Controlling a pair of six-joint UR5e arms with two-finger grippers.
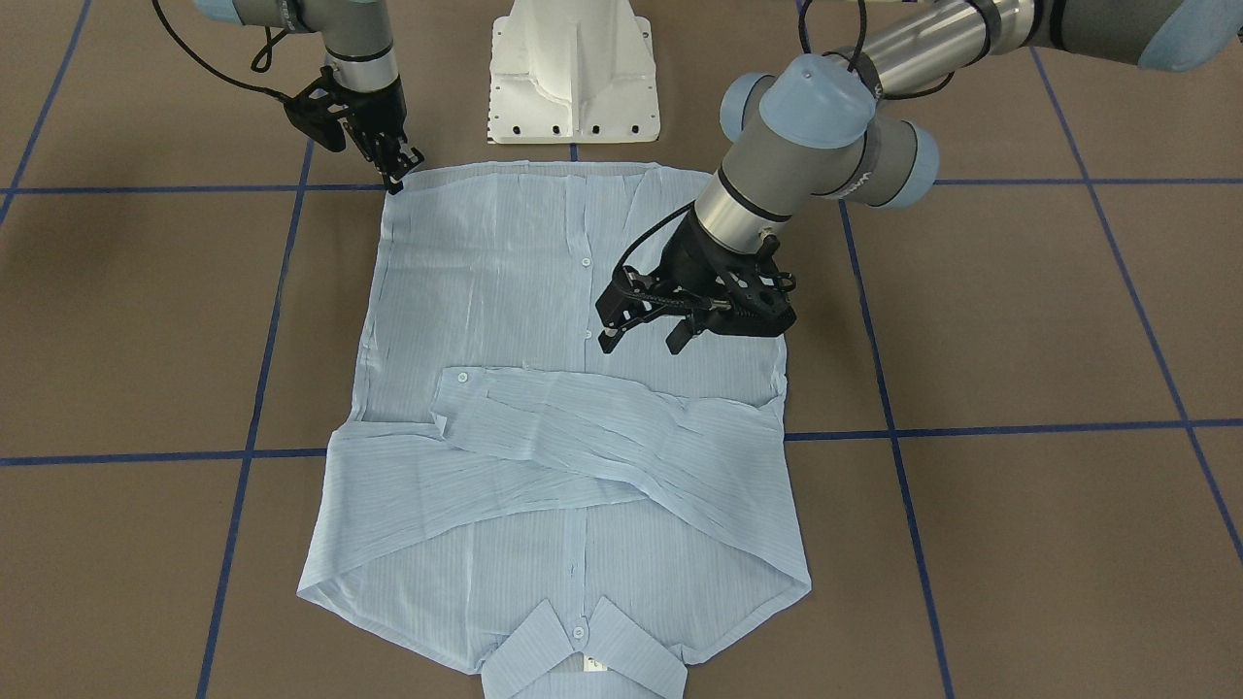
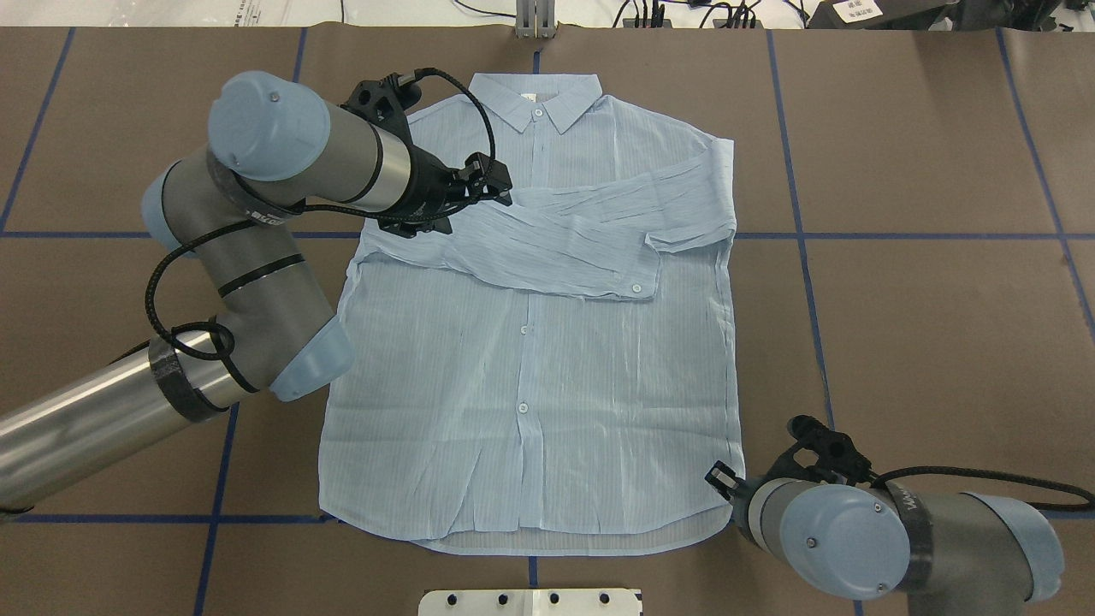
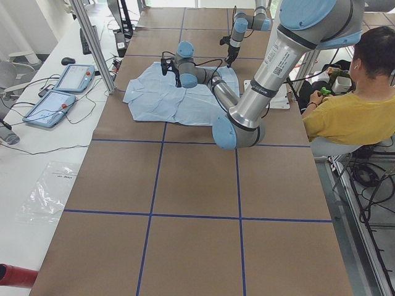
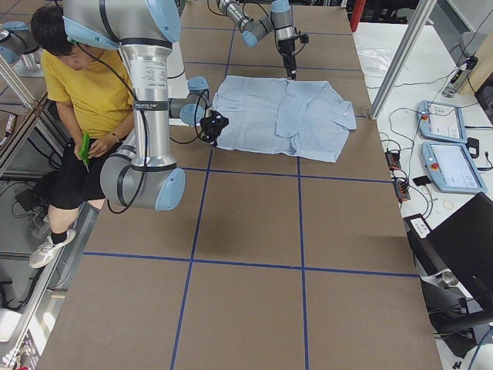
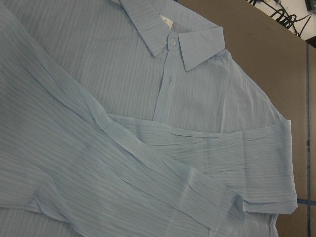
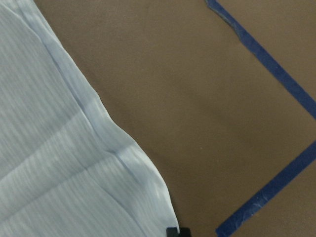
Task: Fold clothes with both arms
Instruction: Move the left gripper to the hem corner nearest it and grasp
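Light-blue striped thin button-up shirt (image 1: 544, 291) flat on brown table (image 1: 1020, 320), collar away from robot, sleeves folded across chest. Left black gripper (image 1: 641, 342) above it, fingers spread, empty. Right black gripper (image 1: 400, 173) at hem corner, grip unclear.

Built as two jointed arms, left arm (image 2: 282, 158) and right arm (image 2: 967, 535), of bare silver tubes between matt grey joint housings. Closed at each joint by a rounded light-blue cap (image 2: 267, 120) with small dark screws set in its face. Banded in black near the wrists, with white lettering on each band (image 2: 914, 526), seemingly a maker's name but too small to read. Trailed by black cables (image 2: 150, 295), looped loose outside the tubes. Fitted with a left gripper (image 1: 641, 340) and a right gripper (image 1: 400, 173), both black, open-framed and two-fingered. Set on either side of a white pedestal base (image 1: 573, 78), flanged, with a row of dark bolt holes along its edge.
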